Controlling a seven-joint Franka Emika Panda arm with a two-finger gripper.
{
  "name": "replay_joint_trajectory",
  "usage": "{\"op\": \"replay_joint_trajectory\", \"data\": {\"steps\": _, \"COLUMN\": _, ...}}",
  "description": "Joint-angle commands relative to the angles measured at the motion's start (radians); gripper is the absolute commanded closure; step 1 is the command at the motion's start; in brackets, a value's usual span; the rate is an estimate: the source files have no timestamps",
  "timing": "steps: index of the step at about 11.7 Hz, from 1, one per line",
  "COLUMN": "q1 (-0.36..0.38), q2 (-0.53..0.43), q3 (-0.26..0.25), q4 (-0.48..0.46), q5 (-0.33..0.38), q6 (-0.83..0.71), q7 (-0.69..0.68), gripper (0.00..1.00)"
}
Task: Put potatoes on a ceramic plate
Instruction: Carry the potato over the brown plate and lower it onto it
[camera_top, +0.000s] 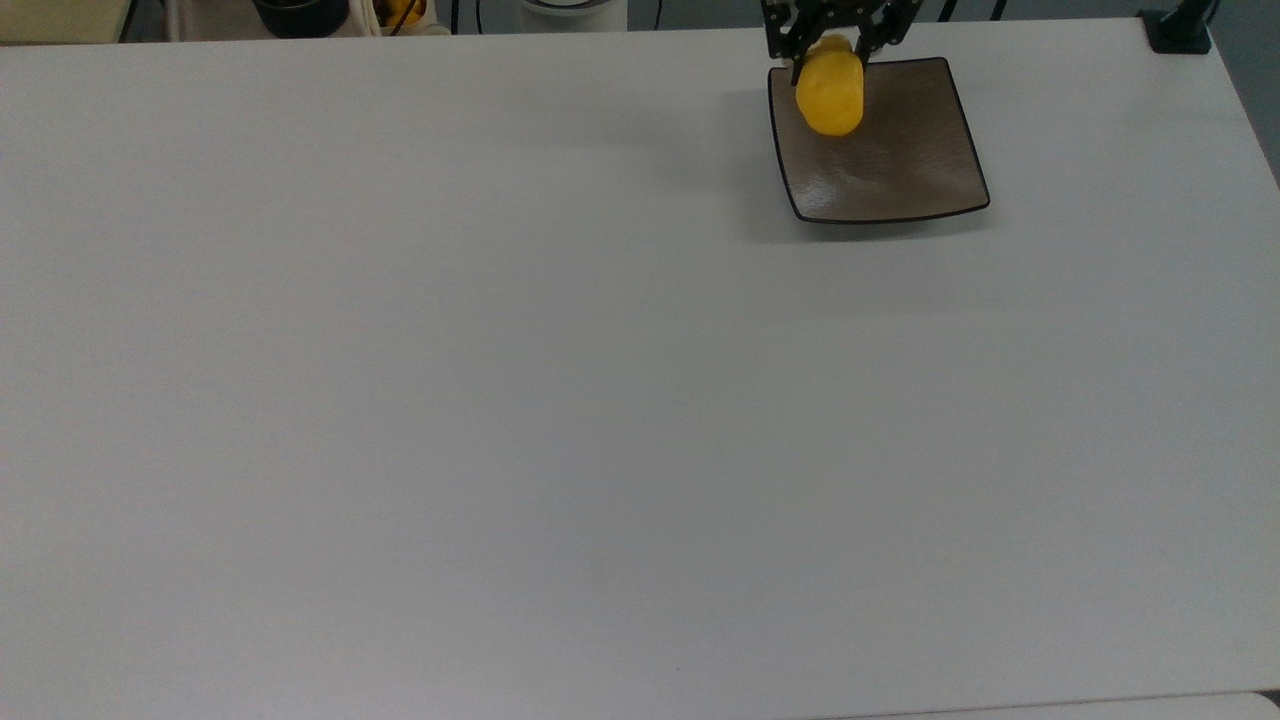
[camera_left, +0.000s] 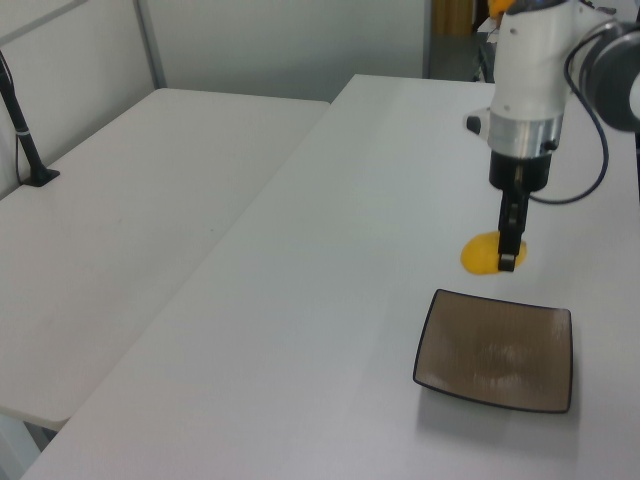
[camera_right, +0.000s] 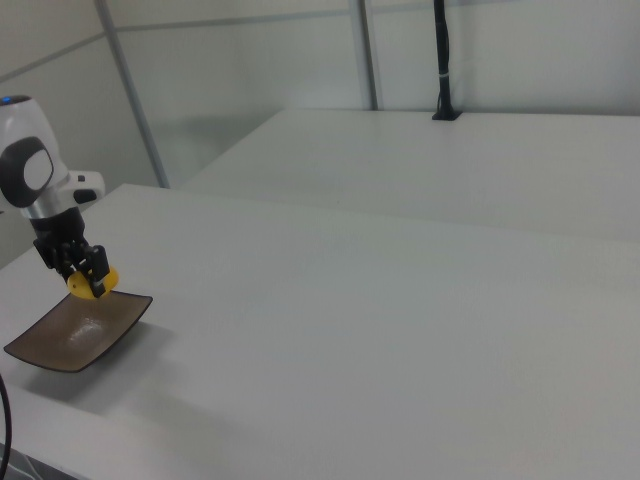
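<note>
Your tool (camera_top: 830, 45) grips the potatoes (camera_top: 830, 95) at the top view's upper right, above the ceramic plate (camera_top: 900, 170); next, lower and release.
</note>
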Motion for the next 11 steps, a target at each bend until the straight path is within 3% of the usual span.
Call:
{"op": "replay_joint_trajectory", "data": {"steps": 1, "q1": 0.039, "q2": 0.053, "q3": 0.03, "q4": -0.053, "q5": -0.012, "q6": 0.165, "q7": 0.104, "gripper": 1.0}}
{"op": "replay_joint_trajectory", "data": {"steps": 5, "q1": 0.092, "q2": 0.116, "q3": 0.037, "q4": -0.085, "q5": -0.089, "q6": 0.259, "q7": 0.209, "gripper": 0.97}}
{"op": "replay_joint_trajectory", "data": {"steps": 6, "q1": 0.101, "q2": 0.133, "q3": 0.037, "q4": -0.085, "q5": -0.089, "q6": 0.259, "q7": 0.212, "gripper": 0.83}}
{"op": "replay_joint_trajectory", "data": {"steps": 8, "q1": 0.106, "q2": 0.149, "q3": 0.037, "q4": -0.082, "q5": -0.09, "q6": 0.259, "q7": 0.237, "gripper": 0.45}}
{"op": "replay_joint_trajectory", "data": {"steps": 9, "q1": 0.106, "q2": 0.15, "q3": 0.037, "q4": -0.08, "q5": -0.098, "q6": 0.259, "q7": 0.237, "gripper": 0.19}}
{"op": "replay_joint_trajectory", "data": {"steps": 10, "q1": 0.106, "q2": 0.15, "q3": 0.037, "q4": -0.076, "q5": -0.107, "q6": 0.253, "q7": 0.237, "gripper": 0.0}}
{"op": "replay_joint_trajectory", "data": {"steps": 11, "q1": 0.104, "q2": 0.147, "q3": 0.037, "q4": -0.073, "q5": -0.116, "q6": 0.242, "q7": 0.237, "gripper": 0.0}}
